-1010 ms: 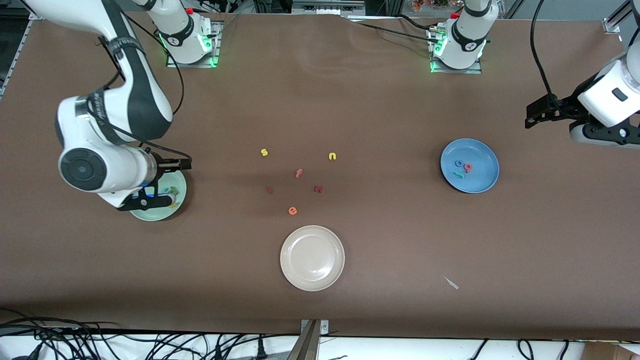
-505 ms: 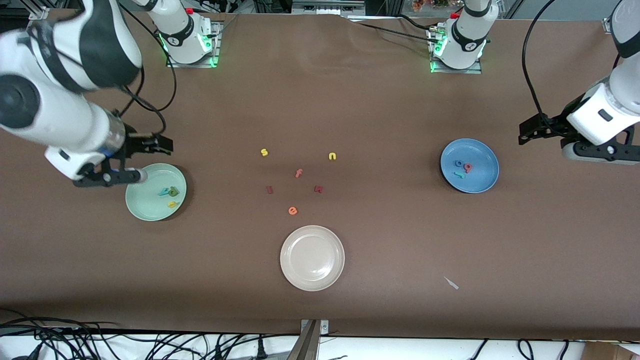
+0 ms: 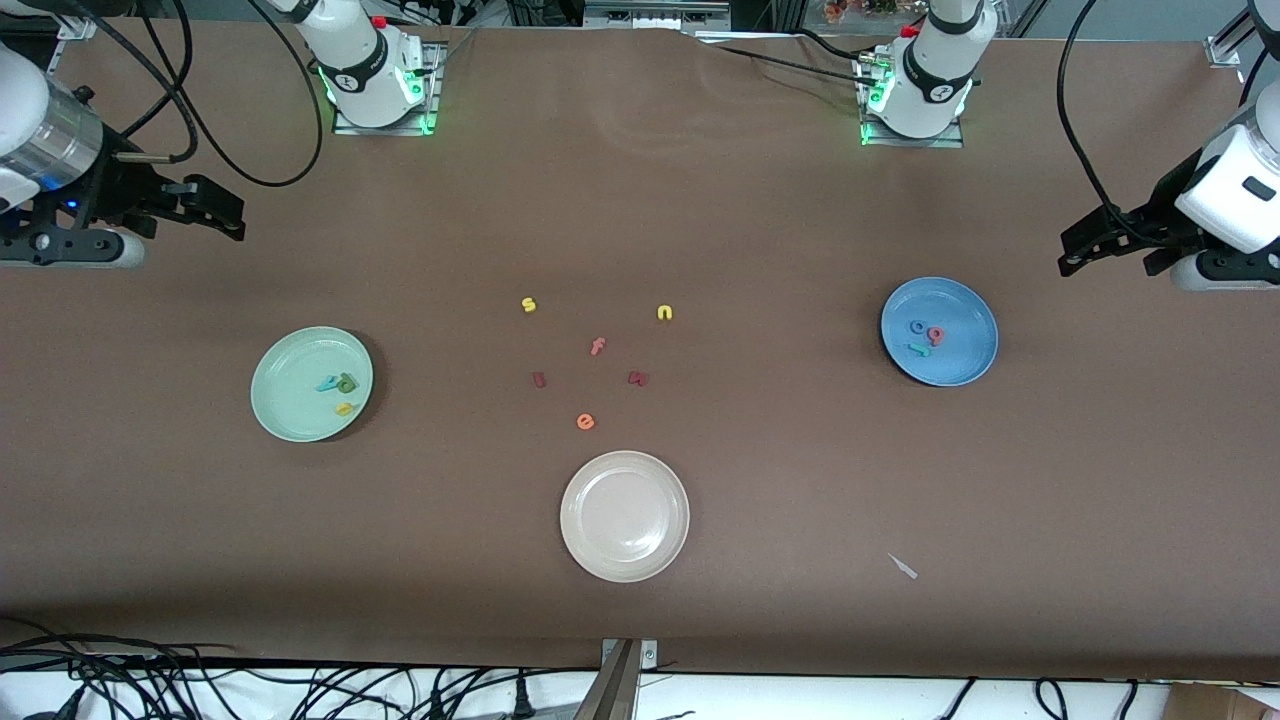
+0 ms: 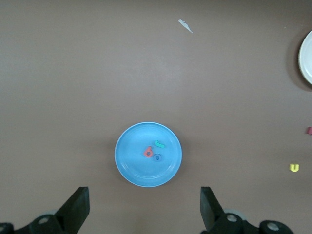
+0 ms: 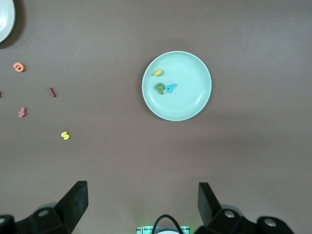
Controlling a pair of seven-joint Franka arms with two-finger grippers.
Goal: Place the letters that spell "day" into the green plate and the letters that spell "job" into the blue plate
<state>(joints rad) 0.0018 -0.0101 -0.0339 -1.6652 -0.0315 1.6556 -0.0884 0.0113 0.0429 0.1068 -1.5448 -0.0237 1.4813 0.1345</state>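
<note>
Both tools hang released and empty, the right tool (image 3: 215, 215) at upper left, the left tool (image 3: 1085, 248) at upper right, while d, a, y (image 3: 340, 388) lie in the green plate (image 3: 285, 385) at left and j, o, b (image 3: 927, 337) in the blue plate (image 3: 965, 345) at right.

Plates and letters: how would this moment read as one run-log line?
green plate: d, a, y in | blue plate: j, o, b in | left gripper: open, empty | right gripper: open, empty

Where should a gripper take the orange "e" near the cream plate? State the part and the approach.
Judging by its flat pose, come straight down on the orange "e", fingers pinching its two outer edges. It lies alone on the table, apart from the cream-white plate, so either open gripper has room.
</note>
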